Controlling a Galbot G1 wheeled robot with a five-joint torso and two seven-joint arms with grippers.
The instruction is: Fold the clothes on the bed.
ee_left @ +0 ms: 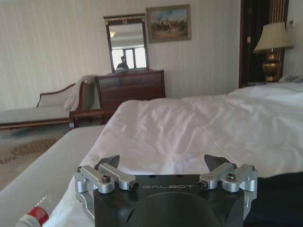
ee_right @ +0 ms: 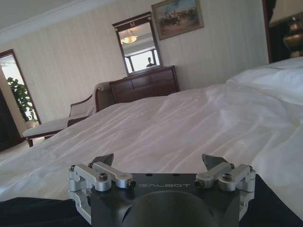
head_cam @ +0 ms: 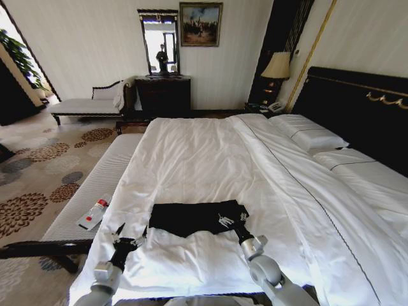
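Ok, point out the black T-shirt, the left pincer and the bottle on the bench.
black T-shirt (head_cam: 191, 217), head view, middle of the cloth.
left pincer (head_cam: 131, 234), head view, between its open fingertips.
bottle (head_cam: 94, 213), head view, its body.

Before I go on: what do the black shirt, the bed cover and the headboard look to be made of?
The black shirt looks like soft matte knit, probably cotton: it lies limp and flat, without shine. The bed cover seems a smooth woven white cloth, finely creased. The headboard looks like dark wood or dark panelling with gold trim; which one is hard to tell.
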